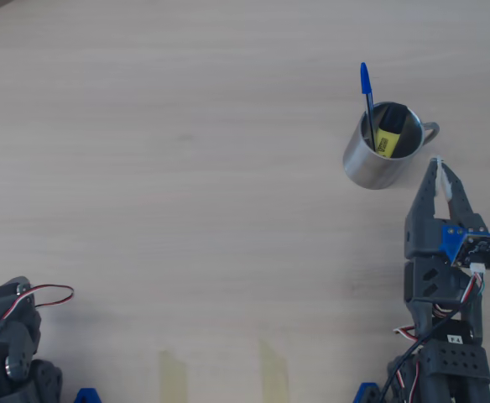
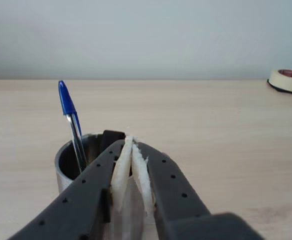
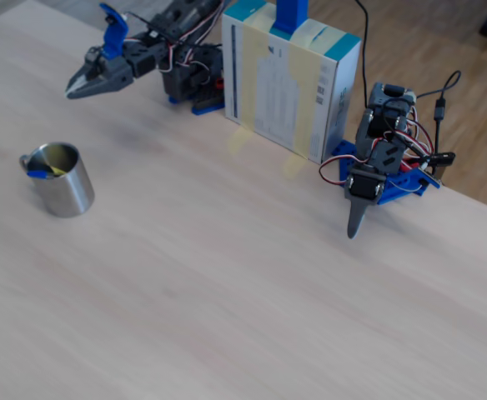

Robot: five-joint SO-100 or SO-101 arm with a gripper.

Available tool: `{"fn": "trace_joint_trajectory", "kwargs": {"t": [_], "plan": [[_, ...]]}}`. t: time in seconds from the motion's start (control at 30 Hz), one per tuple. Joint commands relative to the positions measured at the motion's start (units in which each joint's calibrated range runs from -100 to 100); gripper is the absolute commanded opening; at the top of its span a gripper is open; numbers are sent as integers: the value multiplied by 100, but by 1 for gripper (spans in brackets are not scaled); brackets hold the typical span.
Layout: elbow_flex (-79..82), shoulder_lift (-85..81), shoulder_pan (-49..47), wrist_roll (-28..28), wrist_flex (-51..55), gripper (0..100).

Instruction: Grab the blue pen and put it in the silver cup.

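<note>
**On the wooden surface, pen stands in cup**

Inside the silver cup (image 1: 377,151), the blue pen (image 1: 367,99) leans against the rim, cap up, beside a yellow highlighter (image 1: 386,141). Just short of the cup, the hand (image 1: 440,168) hangs empty with fingers pressed together. A tape roll (image 2: 289,80) lies well apart in the wrist view.

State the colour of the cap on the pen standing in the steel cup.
Blue: the pen cap shows best in the wrist view, above the silver cup.
</note>
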Motion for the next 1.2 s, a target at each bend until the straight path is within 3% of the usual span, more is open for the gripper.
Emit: {"fn": "trace_joint_trajectory", "kwargs": {"t": [0.0, 0.47, 1.17], "plan": [[152, -393, 22, -137, 309, 2], [289, -1316, -83, -127, 2068, 2], [270, -3519, -458, -231, 6736, 2]]}}
